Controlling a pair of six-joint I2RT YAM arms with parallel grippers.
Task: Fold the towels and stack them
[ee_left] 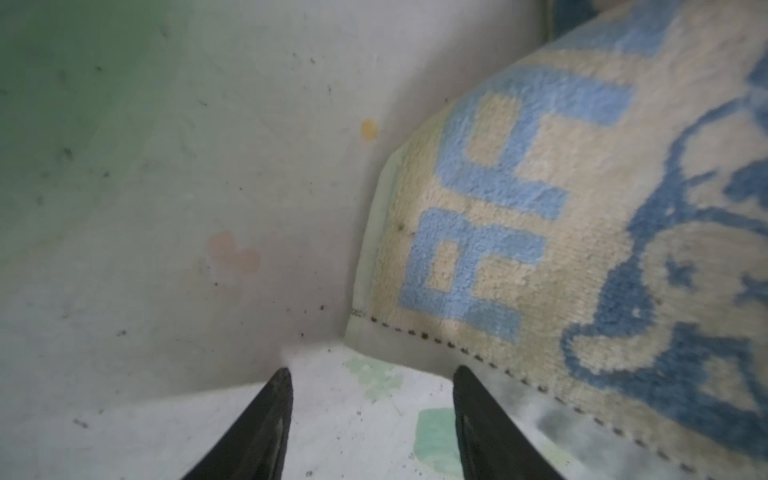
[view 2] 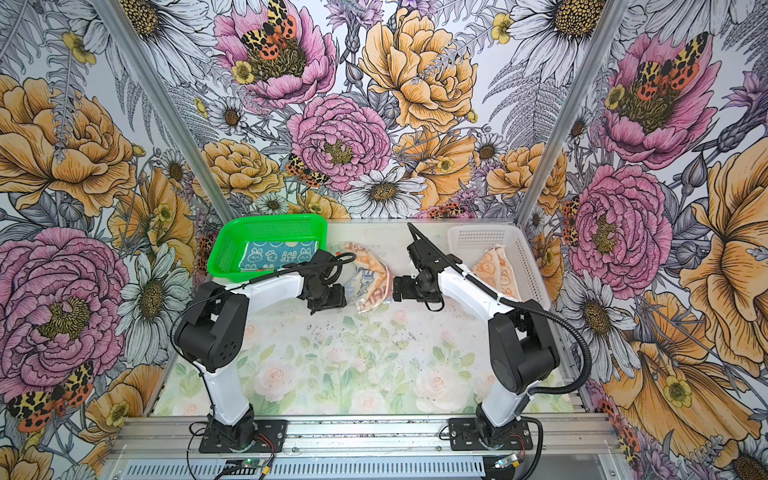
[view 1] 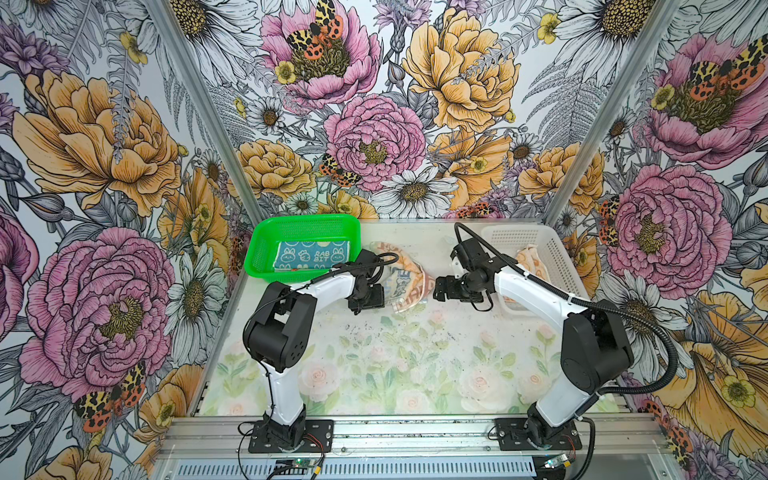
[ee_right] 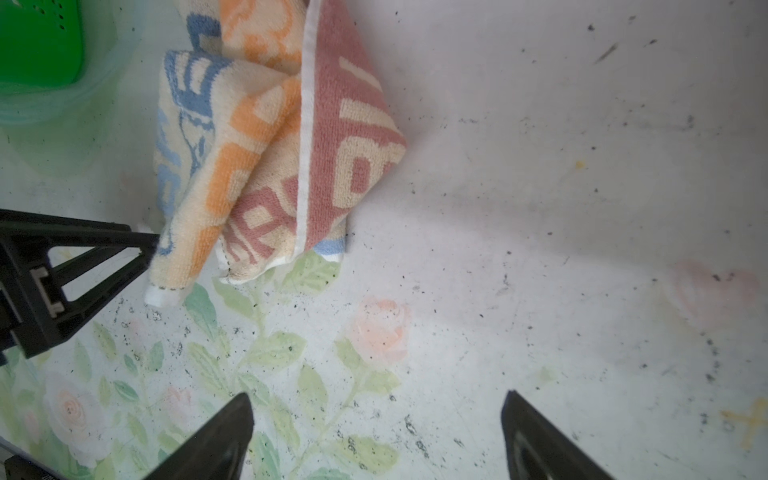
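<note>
In both top views the green mesh basket (view 1: 299, 226) holds the folded blue towel (view 1: 311, 255). The white mesh basket (view 1: 515, 235) holds the orange towel (view 1: 528, 257). The crumpled cream towel (view 1: 411, 278) lies on the counter (view 1: 374, 365) between the baskets.

Left wrist view: the left pincer (ee_left: 370, 374) stands parted and empty, just beside the cream towel's stitched hem.

Right wrist view: the right pincer (ee_right: 376, 399) gapes wide over bare counter. This view shows the towel's pink-red face folded over.

place: robot lab booth — staged | signs: aluminium frame (view 1: 415, 431), floral wall panels (view 1: 374, 137)
</note>
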